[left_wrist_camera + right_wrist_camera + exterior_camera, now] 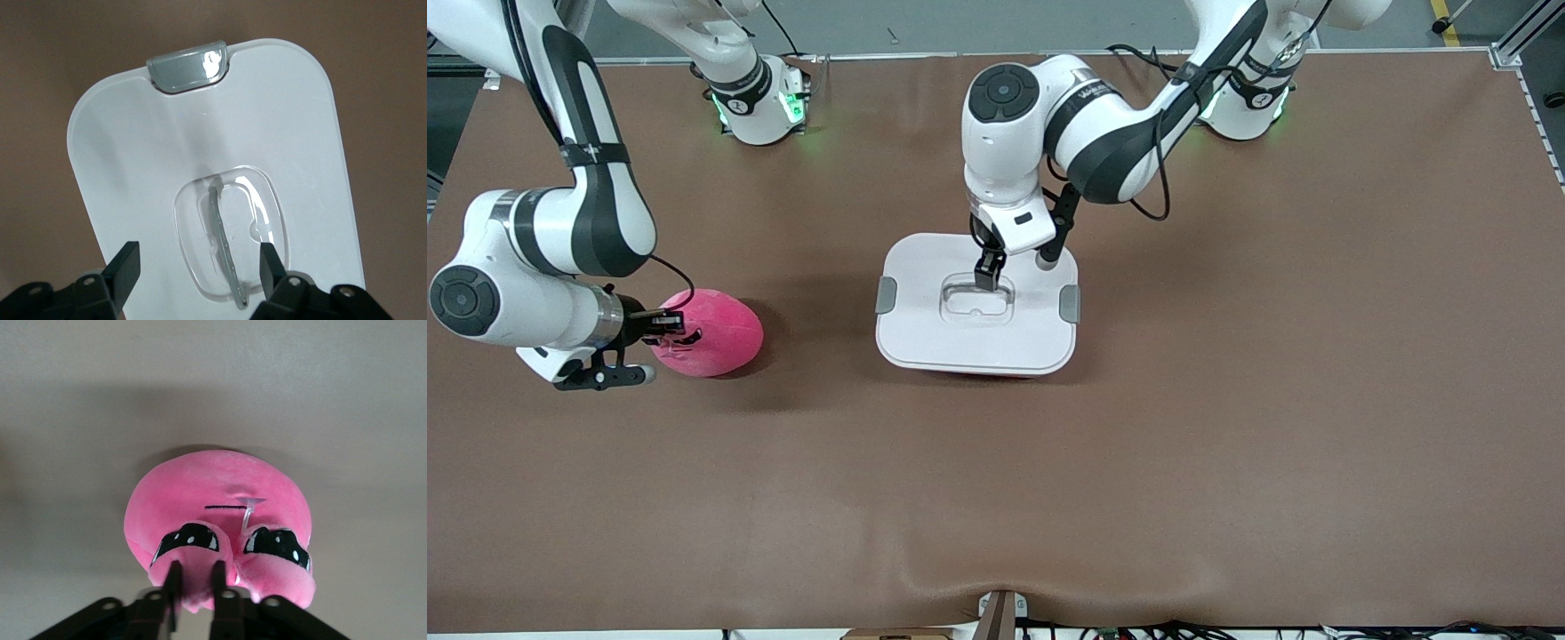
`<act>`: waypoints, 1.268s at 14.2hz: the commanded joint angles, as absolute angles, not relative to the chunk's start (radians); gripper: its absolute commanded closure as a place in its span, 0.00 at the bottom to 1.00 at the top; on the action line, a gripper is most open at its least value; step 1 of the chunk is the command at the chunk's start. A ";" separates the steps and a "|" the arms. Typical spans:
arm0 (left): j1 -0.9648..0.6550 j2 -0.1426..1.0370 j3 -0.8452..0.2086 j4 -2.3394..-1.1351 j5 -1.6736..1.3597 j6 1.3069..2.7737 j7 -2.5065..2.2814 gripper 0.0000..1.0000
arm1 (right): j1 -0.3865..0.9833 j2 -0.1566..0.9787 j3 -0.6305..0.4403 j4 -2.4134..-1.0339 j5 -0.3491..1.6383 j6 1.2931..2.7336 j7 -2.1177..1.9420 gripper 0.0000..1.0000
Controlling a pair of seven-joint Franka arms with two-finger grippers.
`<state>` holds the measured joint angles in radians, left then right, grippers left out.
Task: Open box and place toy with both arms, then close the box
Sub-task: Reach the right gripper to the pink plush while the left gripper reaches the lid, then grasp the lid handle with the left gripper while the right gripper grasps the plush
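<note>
The box (976, 307) stands mid-table with its white lid on; its grey side clips (886, 295) lie against the lid. My left gripper (989, 276) is low over the lid's recessed clear handle (976, 298). In the left wrist view my left gripper (198, 267) is open, its fingers on either side of the handle bar (223, 247), not closed on it. The pink toy (713, 332) lies on the table toward the right arm's end. My right gripper (671, 329) is shut on a nub at the toy's edge; the right wrist view shows my right gripper (197, 581) pinching the toy (220, 500) below its eyes.
The brown table mat (1227, 400) spreads wide around the box and toy. A thin strip of the box's pink base (1005, 375) shows under the lid's edge nearest the front camera. The arm bases (760, 98) stand along the table's edge farthest from the front camera.
</note>
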<state>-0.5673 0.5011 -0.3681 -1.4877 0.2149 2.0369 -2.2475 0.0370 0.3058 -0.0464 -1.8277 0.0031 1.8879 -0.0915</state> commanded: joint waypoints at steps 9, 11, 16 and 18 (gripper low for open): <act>-0.615 0.581 -0.356 -1.454 0.304 2.138 -2.479 0.33 | 0.041 0.296 -0.035 -1.668 -0.008 1.708 -0.117 1.00; -0.615 0.595 -0.356 -1.454 0.316 2.143 -2.497 0.33 | 0.041 0.295 -0.035 -1.631 -0.008 1.675 -0.168 1.00; -0.615 0.620 -0.354 -1.454 0.327 2.181 -2.571 0.36 | 0.066 0.295 -0.034 -1.539 -0.017 1.579 -0.397 1.00; -0.615 0.624 -0.354 -1.454 0.330 2.181 -2.589 0.41 | 0.086 0.295 -0.032 -1.507 -0.040 1.569 -0.455 1.00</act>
<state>-0.6025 0.6066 -0.3616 -1.4800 0.3021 2.1745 -2.5534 0.0636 0.2966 -0.0350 -1.5472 -0.0091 1.5990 -0.3940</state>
